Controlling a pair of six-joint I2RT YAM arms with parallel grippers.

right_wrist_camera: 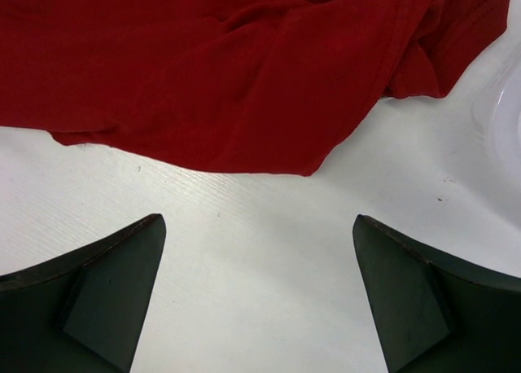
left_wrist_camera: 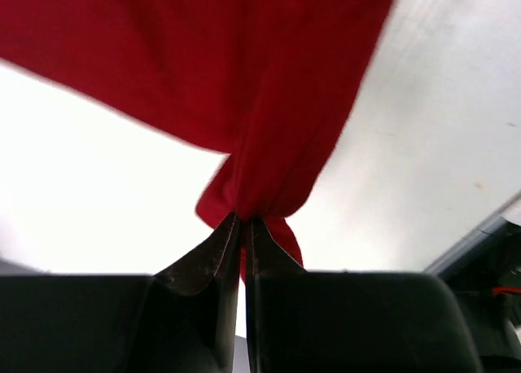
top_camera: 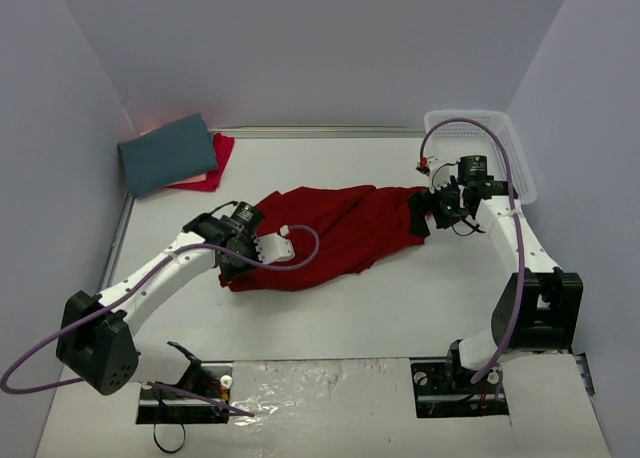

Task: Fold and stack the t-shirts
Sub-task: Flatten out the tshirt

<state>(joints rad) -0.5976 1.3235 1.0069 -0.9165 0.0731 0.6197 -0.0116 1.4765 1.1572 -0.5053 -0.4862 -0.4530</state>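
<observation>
A deep red t-shirt [top_camera: 335, 233] lies crumpled across the middle of the table. My left gripper [top_camera: 232, 266] is shut on its near-left edge; the left wrist view shows the cloth [left_wrist_camera: 252, 104] bunched between the closed fingertips [left_wrist_camera: 242, 220] and lifted off the table. My right gripper [top_camera: 418, 216] is open and empty at the shirt's right end; in the right wrist view the shirt's edge [right_wrist_camera: 244, 72] lies just beyond the spread fingers [right_wrist_camera: 114, 283]. A folded slate-teal shirt [top_camera: 168, 153] lies on a pinkish-red shirt [top_camera: 212, 168] at the back left.
A white mesh basket [top_camera: 480, 148] stands at the back right, behind my right arm. Grey walls close in the table on three sides. Purple cables loop from both arms.
</observation>
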